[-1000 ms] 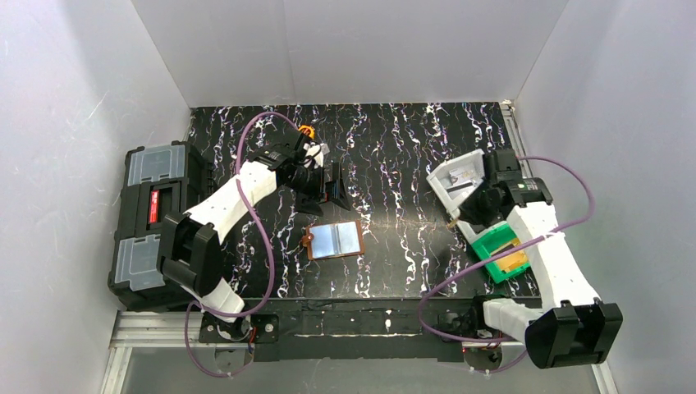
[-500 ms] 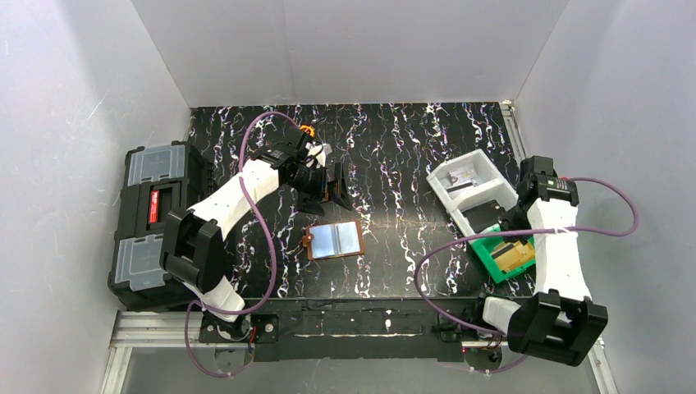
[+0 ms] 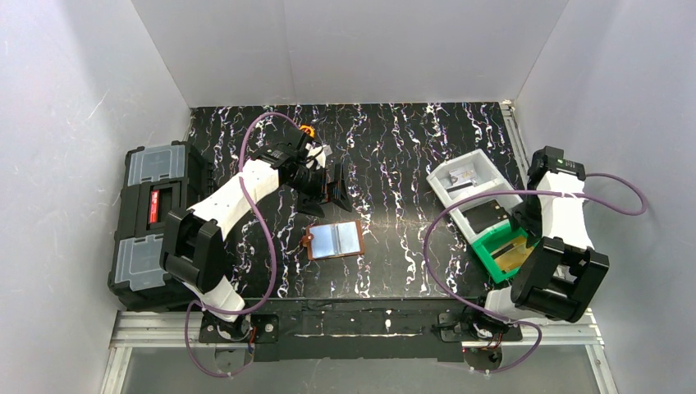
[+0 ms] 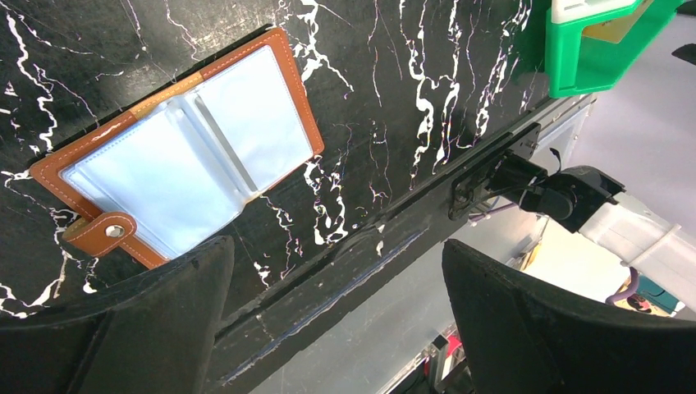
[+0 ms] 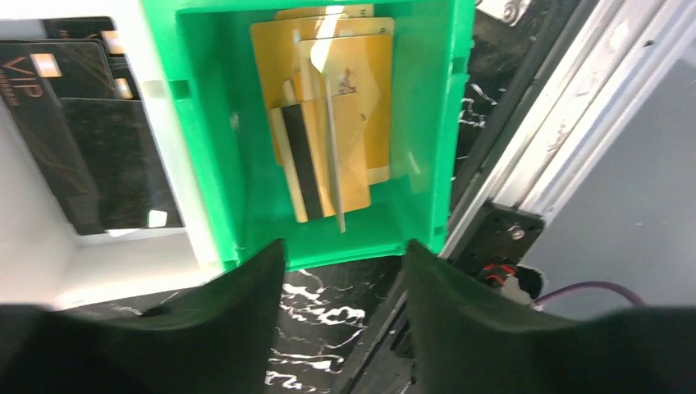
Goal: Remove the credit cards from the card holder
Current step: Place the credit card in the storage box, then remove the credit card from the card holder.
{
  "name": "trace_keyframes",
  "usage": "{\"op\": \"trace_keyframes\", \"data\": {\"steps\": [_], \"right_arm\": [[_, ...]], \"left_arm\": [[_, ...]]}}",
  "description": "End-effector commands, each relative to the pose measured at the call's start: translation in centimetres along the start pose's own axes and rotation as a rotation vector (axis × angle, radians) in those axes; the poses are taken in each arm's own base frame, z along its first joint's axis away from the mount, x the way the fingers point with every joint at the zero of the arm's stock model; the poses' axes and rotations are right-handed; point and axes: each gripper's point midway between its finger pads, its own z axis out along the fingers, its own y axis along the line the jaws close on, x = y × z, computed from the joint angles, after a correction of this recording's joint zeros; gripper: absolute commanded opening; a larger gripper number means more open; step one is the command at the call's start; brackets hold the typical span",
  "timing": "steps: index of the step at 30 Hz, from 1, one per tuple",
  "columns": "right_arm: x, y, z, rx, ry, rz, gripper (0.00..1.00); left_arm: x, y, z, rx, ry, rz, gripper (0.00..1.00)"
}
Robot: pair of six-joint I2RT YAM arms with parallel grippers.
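Right wrist, right pincer (image 5: 343,250) now parted over green bin (image 5: 205,123), cards (image 5: 349,98) inside, left pincer (image 4: 336,258) open

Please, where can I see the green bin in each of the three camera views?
Top external: the green bin sits at the lower right of the table.
Left wrist: top right corner, partly cut off.
Right wrist: upper centre, with gold cards inside.
Shared landmark: the black marbled table under it.
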Motion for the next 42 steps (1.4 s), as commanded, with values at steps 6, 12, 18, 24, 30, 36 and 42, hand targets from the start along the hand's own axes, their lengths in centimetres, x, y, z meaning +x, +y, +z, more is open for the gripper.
{"op": "trace_keyframes", "data": {"steps": [6, 12, 18, 24, 30, 36, 42], "right_arm": [[-1.0, 3.2, -3.7, -0.237, -0.042, -0.033, 0.95], [0.8, 6.2, -6.2, -0.350, -0.050, -0.129, 0.98], [6.1, 11.3, -9.0, -0.535, -0.001, -0.325, 0.98], [15.8, 17.5, -12.5, -0.797, 0.128, -0.565, 0.98], [23.8, 20.7, -14.4, -0.900, 0.260, -0.760, 0.79], [28.5, 22.0, -14.4, -0.933, 0.358, -0.869, 0.43], [31.9, 22.3, -12.8, -0.884, 0.410, -0.957, 0.18]], "left_arm": [[0.7, 0.0, -0.2, 0.000, 0.019, 0.009, 0.98], [0.9, 0.4, -0.2, -0.015, 0.019, 0.005, 0.98], [1.6, 1.6, 0.4, -0.051, 0.024, -0.023, 0.98], [3.1, 4.2, 1.9, -0.115, 0.030, -0.081, 0.98], [3.9, 4.5, 3.2, -0.081, 0.037, -0.138, 0.91], [4.3, 5.9, 3.8, -0.126, 0.022, -0.168, 0.73], [4.6, 7.1, 4.5, -0.160, 0.025, -0.184, 0.26]]}}
